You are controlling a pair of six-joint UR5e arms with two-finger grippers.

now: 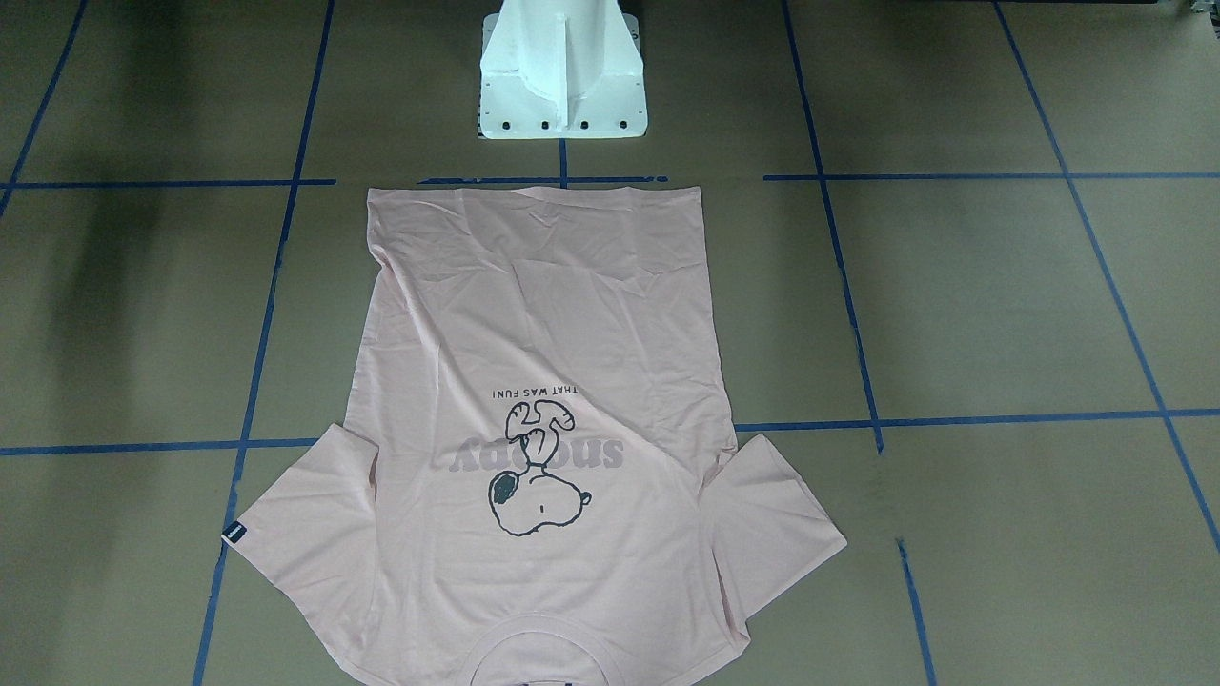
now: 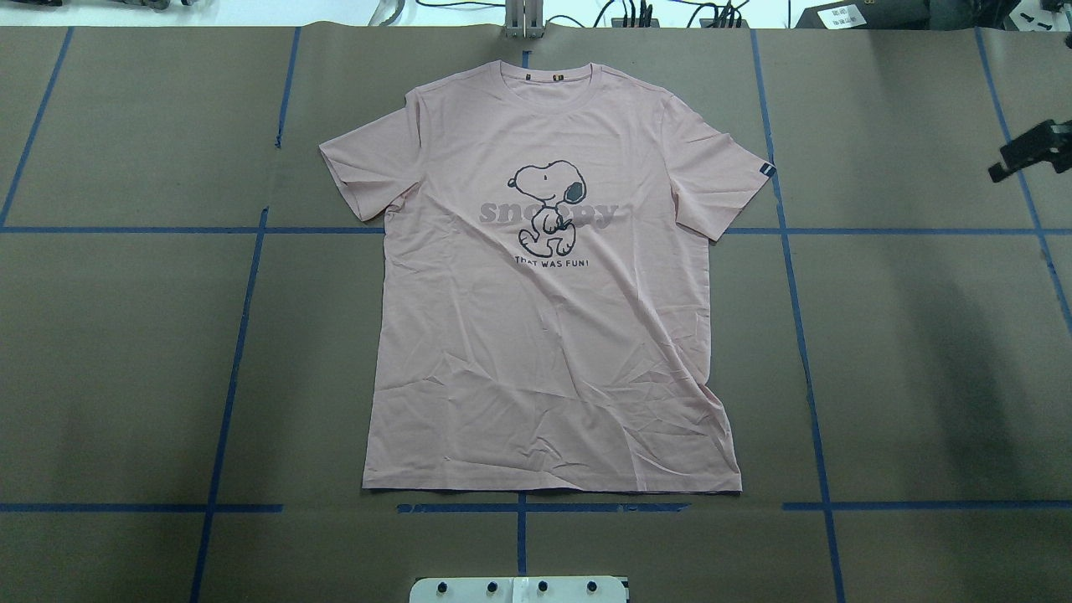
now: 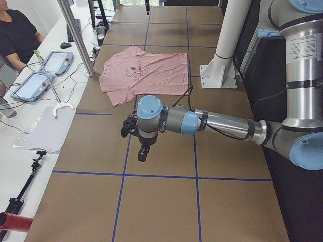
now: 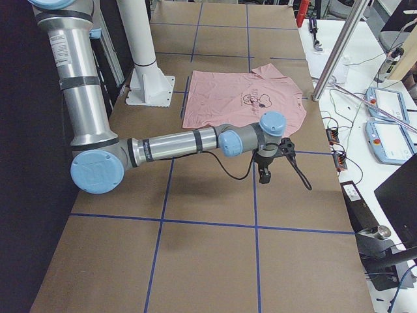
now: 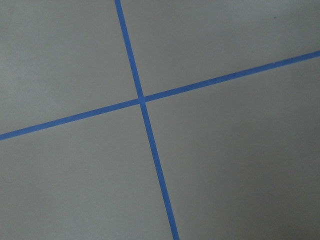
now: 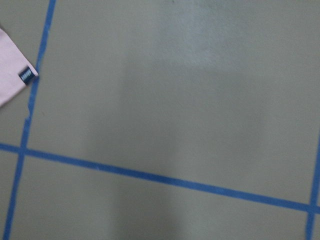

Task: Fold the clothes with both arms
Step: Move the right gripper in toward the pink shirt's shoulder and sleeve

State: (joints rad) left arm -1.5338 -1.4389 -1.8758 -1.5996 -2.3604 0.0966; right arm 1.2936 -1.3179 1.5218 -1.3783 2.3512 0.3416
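**A:** T-shirt [image 2: 544, 335] – have you got hold of it?

**B:** No, neither hand is on it. My left gripper [image 3: 143, 157] hangs fingers-down over bare table [image 2: 126, 335]. It shows only from the side, so I cannot tell whether its jaws are spread or pressed together. Its wrist camera sees nothing but brown surface and two crossing blue tape lines [image 5: 141, 98].

**A:** And the other one?

**B:** My right gripper [image 2: 1017, 159] hovers out at my right, beyond the shirt. It is a small dark shape from overhead and I cannot tell its jaws there either. Its camera catches one corner of a sleeve [image 6: 10, 75] with a small dark tag [image 6: 27, 75], lying just beside a tape line.

**A:** Your arms?

**B:** My left arm [image 3: 222, 123] and my right arm [image 4: 176, 142] both reach out level and low over the table, one on either side of the shirt and well apart from it.

**A:** How does the shirt lie?

**B:** Flat and spread, Snoopy print [image 2: 548, 208] facing up and both sleeves out. The hem is near my white pedestal [image 1: 562, 86], the collar towards the far edge. The cloth is lightly creased. A person [image 3: 15, 35] sits at the bench past that edge.
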